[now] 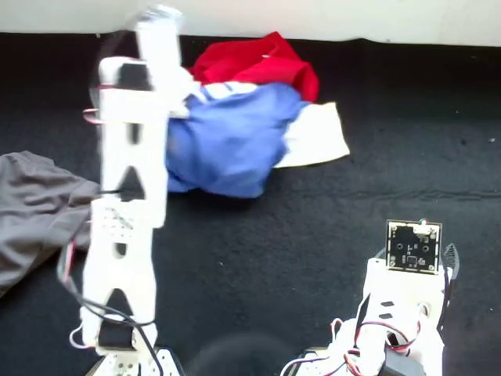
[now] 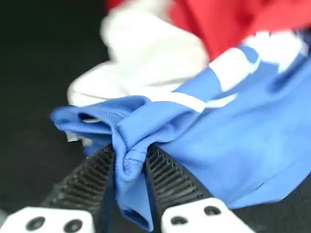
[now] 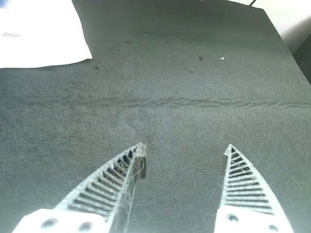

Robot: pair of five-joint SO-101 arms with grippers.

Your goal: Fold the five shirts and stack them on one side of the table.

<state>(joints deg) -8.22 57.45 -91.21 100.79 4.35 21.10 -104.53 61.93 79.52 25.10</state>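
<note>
Black table point(image 1: 313, 235) with a crumpled grey shirt point(image 1: 35, 204) at its left edge; at the far middle, a blue shirt point(image 1: 231, 145) heaped over a red shirt point(image 1: 262, 63) and a white shirt point(image 1: 321, 133). The left gripper point(image 2: 130, 151) pinches a blue shirt fold; the right gripper point(image 3: 185, 145) hangs over the table, jaws spread

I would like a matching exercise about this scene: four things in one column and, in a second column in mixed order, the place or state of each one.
Column one:
1. crumpled blue fabric shirt
2. red fabric shirt
3. grey fabric shirt
4. right gripper

Column two:
A. open, over a bare part of the black table
B. at the high view's left edge, apart from the other shirts
C. pinched in the left gripper
D. behind the blue one, nearest the far wall

Pairs: 1-C, 2-D, 3-B, 4-A.
</note>
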